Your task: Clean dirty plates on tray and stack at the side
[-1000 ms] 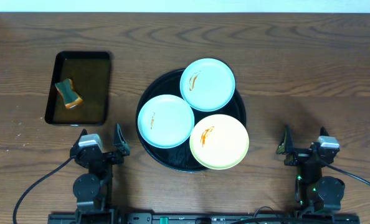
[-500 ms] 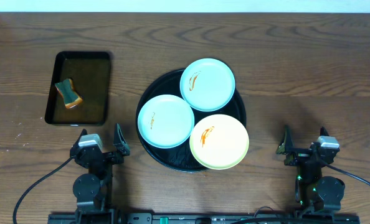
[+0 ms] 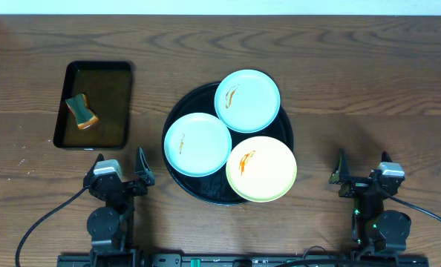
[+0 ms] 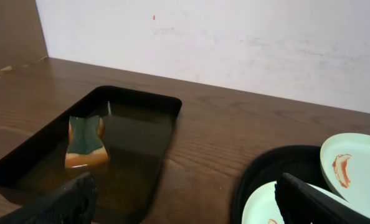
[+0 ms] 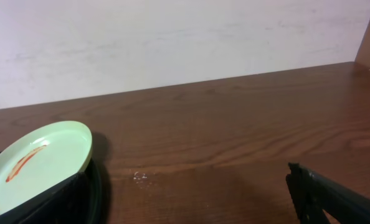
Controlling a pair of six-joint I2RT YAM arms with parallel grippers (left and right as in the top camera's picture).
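Overhead: three small round sauce-smeared plates [image 3: 197, 144], mint-blue and yellow, are waiting for cleaning on the large round black tray [image 3: 202, 189], while left hand [image 3: 120, 167] and right hand [image 3: 363, 176] are idling wide open.

Glossy smooth plates [image 3: 197, 144] sit on a black tray [image 3: 286, 127] over grained wood table [image 3: 369, 81].

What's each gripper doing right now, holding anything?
Left gripper: open, holding nothing.
Right gripper: open, holding nothing.
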